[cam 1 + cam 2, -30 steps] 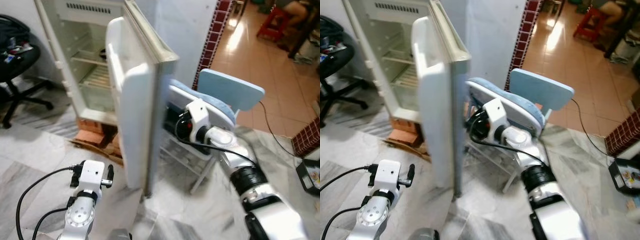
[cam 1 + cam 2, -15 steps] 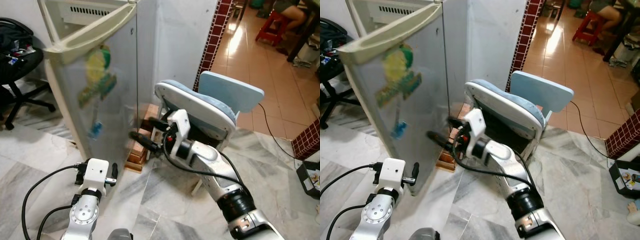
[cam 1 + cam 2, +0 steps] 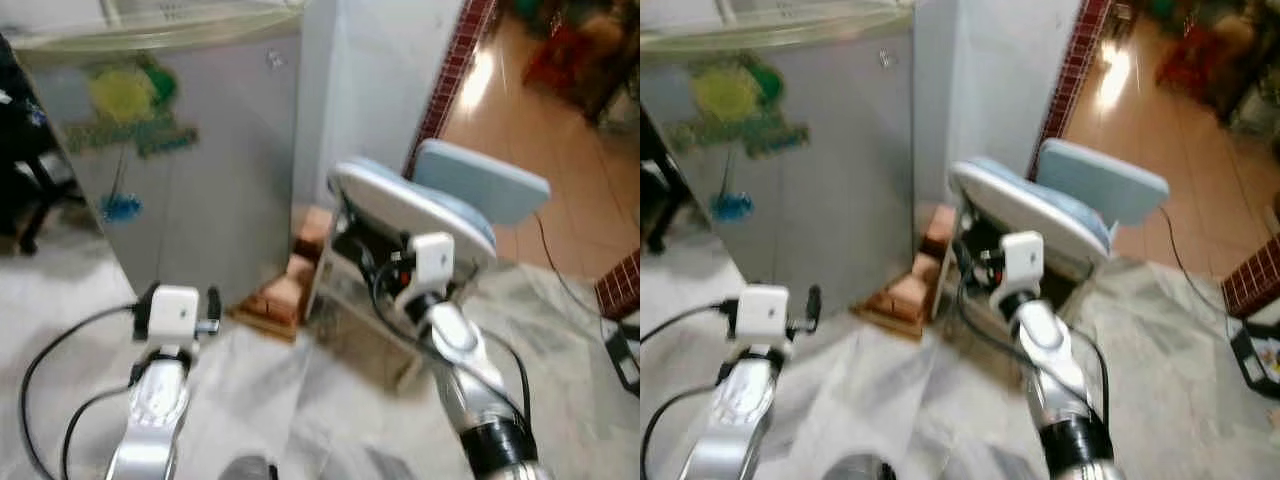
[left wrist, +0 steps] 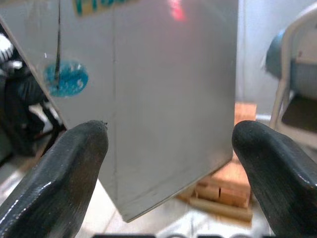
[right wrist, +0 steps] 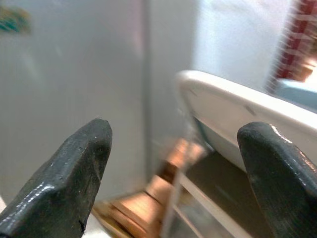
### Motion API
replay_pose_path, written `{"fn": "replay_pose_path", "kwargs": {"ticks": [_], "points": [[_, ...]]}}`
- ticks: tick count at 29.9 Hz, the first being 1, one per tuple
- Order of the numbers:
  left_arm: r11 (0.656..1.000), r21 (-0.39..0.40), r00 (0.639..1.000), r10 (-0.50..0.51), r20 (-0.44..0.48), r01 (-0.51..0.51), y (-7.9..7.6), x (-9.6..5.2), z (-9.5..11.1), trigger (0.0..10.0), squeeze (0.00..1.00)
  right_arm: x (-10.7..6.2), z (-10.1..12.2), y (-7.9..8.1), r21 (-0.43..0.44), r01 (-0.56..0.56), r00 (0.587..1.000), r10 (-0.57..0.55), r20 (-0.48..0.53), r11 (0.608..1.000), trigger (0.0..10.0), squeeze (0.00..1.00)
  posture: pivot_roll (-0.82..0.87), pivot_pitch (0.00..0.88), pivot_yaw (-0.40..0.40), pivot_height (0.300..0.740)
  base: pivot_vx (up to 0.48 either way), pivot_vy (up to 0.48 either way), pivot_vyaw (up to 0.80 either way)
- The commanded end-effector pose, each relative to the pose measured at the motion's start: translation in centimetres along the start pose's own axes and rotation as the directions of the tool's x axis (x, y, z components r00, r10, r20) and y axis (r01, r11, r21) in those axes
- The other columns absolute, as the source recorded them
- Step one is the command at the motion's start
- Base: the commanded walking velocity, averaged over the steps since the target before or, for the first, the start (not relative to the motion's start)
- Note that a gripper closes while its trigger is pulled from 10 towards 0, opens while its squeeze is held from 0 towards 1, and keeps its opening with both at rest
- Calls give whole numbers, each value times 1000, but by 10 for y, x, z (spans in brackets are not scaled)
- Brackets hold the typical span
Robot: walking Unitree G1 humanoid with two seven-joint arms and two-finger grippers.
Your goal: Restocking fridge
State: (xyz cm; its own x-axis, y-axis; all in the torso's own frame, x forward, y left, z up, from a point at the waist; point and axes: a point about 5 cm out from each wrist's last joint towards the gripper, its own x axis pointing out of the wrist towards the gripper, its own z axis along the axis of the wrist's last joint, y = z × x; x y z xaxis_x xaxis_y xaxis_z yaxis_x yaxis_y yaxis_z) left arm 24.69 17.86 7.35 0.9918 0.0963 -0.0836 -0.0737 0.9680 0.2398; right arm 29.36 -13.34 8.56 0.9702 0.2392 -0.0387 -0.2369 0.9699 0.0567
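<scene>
**A:** Fridge (image 3: 170,160) stands at the left of the head views, grey door partly open, stickers on its front, base resting on wooden blocks (image 3: 285,295). Where are the arms?

**B:** Going left to right: the left gripper (image 4: 171,163) is raised just in front of the door's lower part, fingers spread wide with nothing between them; its wrist camera looks straight at the door face and the door's bottom corner. Next comes the wood, then the tipped blue-and-white chair (image 3: 440,205). The right gripper (image 5: 173,173) is up beside that chair's frame, also spread apart and empty, facing the gap between the fridge's side and the chair.

**A:** Which arm is better placed for the door?

**B:** Judging from this, the left one. The door lies directly ahead of it, tall axis upright. The right arm would have to cross leftward past the wooden blocks.

**A:** Any stock in sight?

**B:** None can be made out; the head views are blurred.
</scene>
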Motion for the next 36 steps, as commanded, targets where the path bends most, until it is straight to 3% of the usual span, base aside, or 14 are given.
{"fn": "replay_pose_path", "kwargs": {"ticks": [1,4,15,29,36], "points": [[1000,-15,1000,-9,9,9,-5,-1,2,10000,0,-6,-8,-16,-4,83,996,-83,-30,997,10000,0,133,0,-49,740,0,428,0],[999,-18,1000,-31,1,31,-6,-3,-2,10000,0,-12,-14,-24,-1,160,986,-160,-49,987,10000,0,130,0,-46,740,0,424,0],[992,-67,994,-110,0,110,-17,-3,-1,10000,0,-13,-20,-28,-2,191,979,-191,-67,982,10000,0,123,0,-40,740,0,424,-300],[991,-62,992,-120,40,122,-9,2,9,10000,0,-14,-23,-24,-2,189,980,-188,-67,982,10000,0,116,0,-26,740,0,423,-663],[985,-59,987,-159,26,160,-23,-2,5,10000,0,-14,-23,-31,-2,201,977,-201,-72,980,10000,0,112,0,-31,740,-239,398,-411]]}}
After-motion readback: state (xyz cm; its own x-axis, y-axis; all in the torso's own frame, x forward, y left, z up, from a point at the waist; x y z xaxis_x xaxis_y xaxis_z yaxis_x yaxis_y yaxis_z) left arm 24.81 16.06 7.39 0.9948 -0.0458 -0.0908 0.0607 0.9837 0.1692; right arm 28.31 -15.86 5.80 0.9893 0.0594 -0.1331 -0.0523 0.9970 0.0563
